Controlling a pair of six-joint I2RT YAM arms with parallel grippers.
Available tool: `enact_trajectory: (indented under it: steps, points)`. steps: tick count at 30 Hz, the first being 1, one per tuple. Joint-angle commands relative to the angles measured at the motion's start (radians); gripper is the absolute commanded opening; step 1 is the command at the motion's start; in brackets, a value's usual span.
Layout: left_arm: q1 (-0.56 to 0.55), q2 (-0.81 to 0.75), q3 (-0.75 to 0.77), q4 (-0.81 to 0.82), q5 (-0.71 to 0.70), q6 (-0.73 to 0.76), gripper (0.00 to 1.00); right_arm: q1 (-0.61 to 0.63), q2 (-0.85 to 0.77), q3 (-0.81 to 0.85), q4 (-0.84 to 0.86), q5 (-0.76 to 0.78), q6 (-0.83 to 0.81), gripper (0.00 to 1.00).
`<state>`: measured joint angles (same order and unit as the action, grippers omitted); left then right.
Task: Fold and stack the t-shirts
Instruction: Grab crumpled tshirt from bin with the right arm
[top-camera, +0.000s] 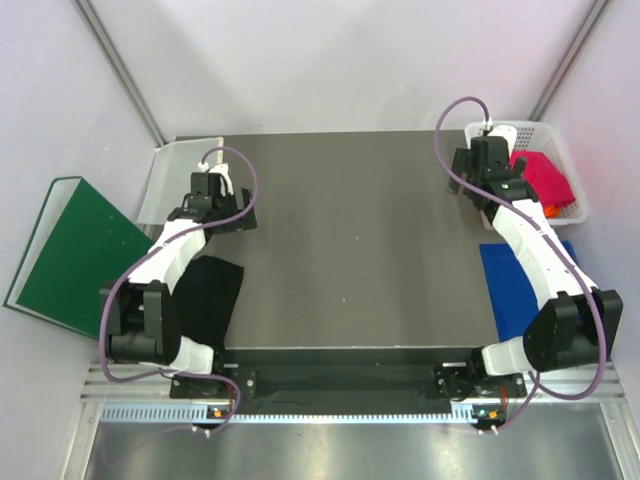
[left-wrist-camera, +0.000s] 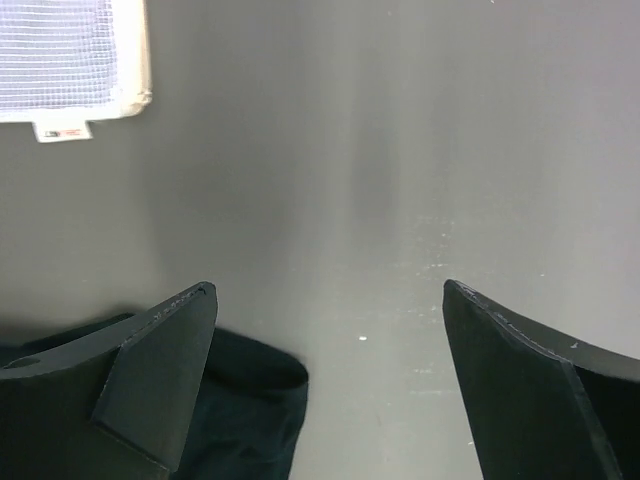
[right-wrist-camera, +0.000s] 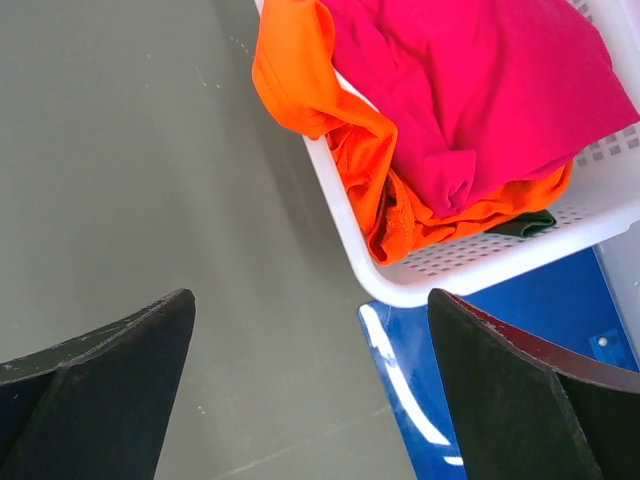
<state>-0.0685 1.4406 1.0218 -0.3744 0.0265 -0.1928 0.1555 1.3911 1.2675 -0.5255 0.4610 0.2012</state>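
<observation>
At table's 2 o'clock corner, right gripper (right-wrist-camera: 310, 295) spread wide, empty. Pink shirt (right-wrist-camera: 480, 90) atop orange shirt (right-wrist-camera: 400, 210) in white basket (right-wrist-camera: 470, 265), right of fingers. Left gripper (left-wrist-camera: 328, 290) also released, empty; black shirt (left-wrist-camera: 250, 400) at its 7 o'clock.

A dark grey matte desk (top-camera: 350, 250) fills the middle, enclosed by plain pale walls (top-camera: 330, 60) at the back and both sides. Two thin metal struts (top-camera: 120, 60) run diagonally up the back corners. Along the near edge lies a slotted aluminium rail (top-camera: 340, 411), with a brushed metal sheet (top-camera: 330, 450) below it. The light is soft and even, leaving a faint sheen on the desk.
</observation>
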Motion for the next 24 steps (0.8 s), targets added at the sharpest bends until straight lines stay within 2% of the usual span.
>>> enact_trajectory:
  steps: [1, 7, 9, 14, 19, 24]
  points:
    - [-0.004, 0.033, 0.060, 0.019, 0.023, -0.040, 0.99, 0.007, 0.032, 0.010, 0.008, 0.027, -0.037, 0.99]
    - [-0.004, 0.144, 0.136, -0.021, 0.023, -0.059, 0.99, -0.005, 0.088, 0.064, 0.030, 0.090, -0.062, 1.00]
    - [-0.004, 0.214, 0.213, -0.063, 0.006, -0.079, 0.99, -0.023, 0.117, 0.111, 0.028, 0.088, -0.056, 1.00]
    - [-0.011, 0.375, 0.436, -0.172, 0.067, -0.079, 0.99, -0.122, 0.210, 0.233, -0.011, 0.019, -0.020, 1.00]
    - [-0.037, 0.434, 0.534, -0.172, 0.134, -0.065, 0.99, -0.215, 0.313, 0.383, -0.088, -0.054, -0.034, 1.00]
    - [-0.070, 0.507, 0.650, -0.190, 0.138, -0.050, 0.99, -0.281, 0.408, 0.486, -0.130, -0.048, -0.055, 0.99]
